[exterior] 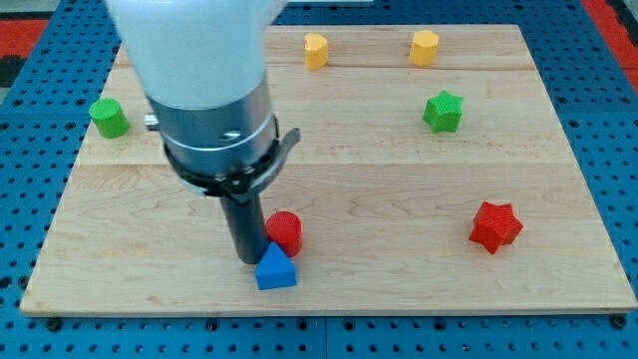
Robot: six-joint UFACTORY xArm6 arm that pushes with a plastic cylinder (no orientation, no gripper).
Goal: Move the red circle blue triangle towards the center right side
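Currently the pale wooden board surface (399, 199) carries my dark rod; my tip (247, 261) rests touching the left edge of the blue triangle block (276, 269), with the red circle block (285, 231) just beside the rod's right, touching the triangle's top. Both sit at the bottom, left of centre. No fingers exist to report. Elsewhere: red star block (495, 226), green star block (444, 111), green cylinder block (109, 118).

Bright, even light; soft shadows; sharp.
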